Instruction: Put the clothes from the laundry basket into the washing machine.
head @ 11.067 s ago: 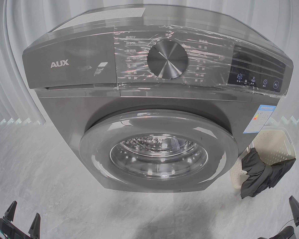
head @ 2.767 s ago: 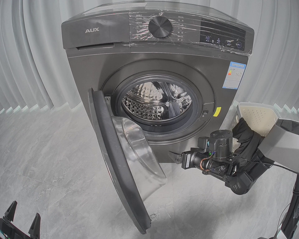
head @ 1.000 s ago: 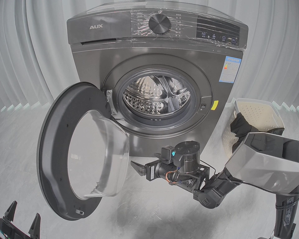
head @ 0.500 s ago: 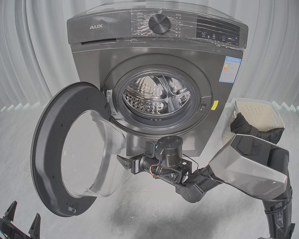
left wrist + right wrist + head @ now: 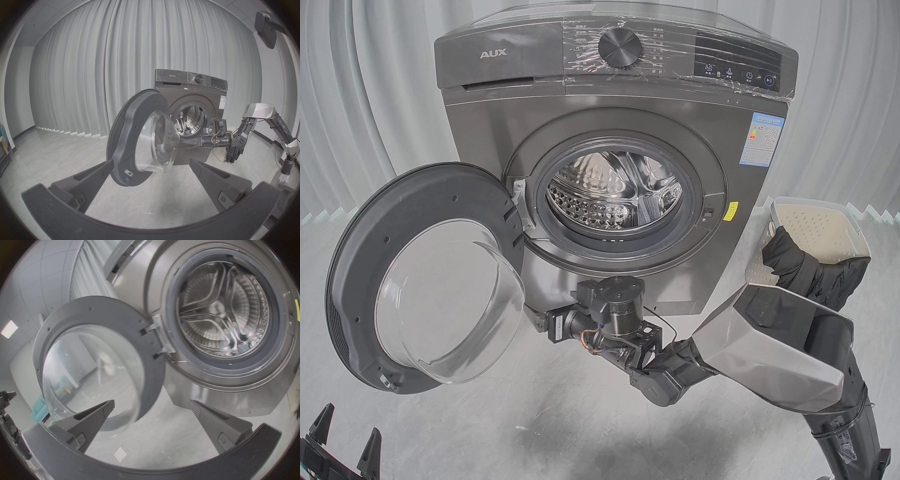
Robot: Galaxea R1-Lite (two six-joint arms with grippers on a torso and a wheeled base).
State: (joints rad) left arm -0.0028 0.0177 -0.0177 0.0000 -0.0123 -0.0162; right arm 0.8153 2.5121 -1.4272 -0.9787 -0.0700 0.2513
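The grey washing machine (image 5: 612,94) stands with its round door (image 5: 419,275) swung wide to the left, baring the steel drum (image 5: 612,187), which holds nothing. My right gripper (image 5: 532,316) hangs low in front of the machine, just by the door's glass bowl. In the right wrist view it (image 5: 151,405) is open with nothing between its fingers, facing the door (image 5: 93,349) and the drum (image 5: 225,302). A white laundry basket (image 5: 819,206) stands right of the machine, dark clothes (image 5: 800,269) draped over its rim. My left gripper (image 5: 350,434) is open at the bottom left.
Pale curtains (image 5: 375,94) hang behind the machine. Grey tiled floor (image 5: 519,412) lies open in front of it. From the left wrist view, the machine (image 5: 190,93) and its door (image 5: 137,137) stand some way ahead of the left gripper (image 5: 151,164).
The door has swung from shut to wide open towards the left. My right gripper has moved left along with it, low in front of the machine. The left gripper has also moved, but is still now.
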